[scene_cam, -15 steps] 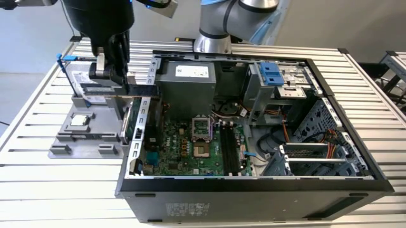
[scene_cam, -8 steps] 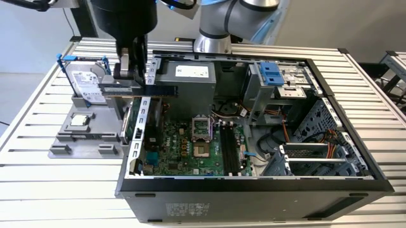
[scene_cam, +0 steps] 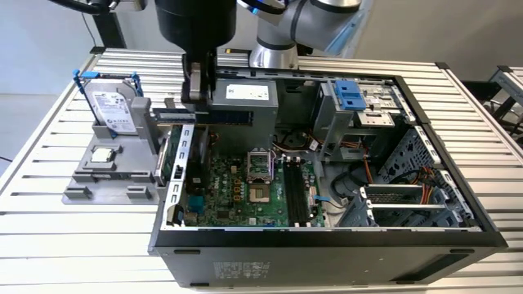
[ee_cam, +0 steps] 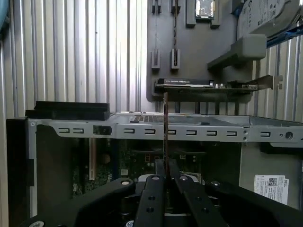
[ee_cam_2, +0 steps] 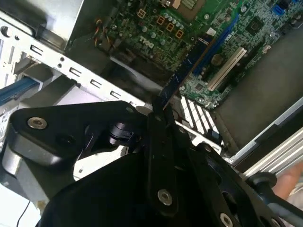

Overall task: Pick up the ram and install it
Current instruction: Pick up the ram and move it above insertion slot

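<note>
Open computer case point(scene_cam: 327, 245) sits on the slatted table point(scene_cam: 49, 245). I note the motherboard point(scene_cam: 237, 190) inside it, with the power supply point(scene_cam: 245, 98) behind. At the exterior view's left, just beside the case, a fixture tray point(scene_cam: 106, 180) carries the hard drive point(scene_cam: 110, 110), CPU chip point(scene_cam: 103, 154) before it. The ram point(ee_cam_2: 183, 74), in the gripper point(ee_cam: 165, 163), is above the case wall nearest the tray.

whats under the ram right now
The gripper holds the ram over the open case, and the green motherboard lies below it. The strip of board right beneath the stick is covered.
</note>
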Controlling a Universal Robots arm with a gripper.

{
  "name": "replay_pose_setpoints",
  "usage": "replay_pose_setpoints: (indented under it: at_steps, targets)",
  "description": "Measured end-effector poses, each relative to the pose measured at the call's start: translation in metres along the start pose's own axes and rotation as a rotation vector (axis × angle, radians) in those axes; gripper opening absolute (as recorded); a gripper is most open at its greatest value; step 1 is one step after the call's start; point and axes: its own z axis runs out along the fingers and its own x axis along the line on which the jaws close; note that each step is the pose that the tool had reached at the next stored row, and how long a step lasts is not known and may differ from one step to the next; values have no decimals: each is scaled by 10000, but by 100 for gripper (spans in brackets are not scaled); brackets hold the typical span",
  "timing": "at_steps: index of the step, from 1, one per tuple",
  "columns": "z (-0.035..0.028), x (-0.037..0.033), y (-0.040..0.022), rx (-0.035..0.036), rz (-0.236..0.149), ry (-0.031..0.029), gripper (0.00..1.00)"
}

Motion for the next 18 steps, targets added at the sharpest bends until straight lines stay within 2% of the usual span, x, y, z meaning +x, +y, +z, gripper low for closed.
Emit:
replay_pose_setpoints:
  at_steps: [11, 18]
  targets:
    - [-15, -1, -438, -21, 1, -1, 0]
    - [-23, -1, -675, -28, 1, -1, 0]
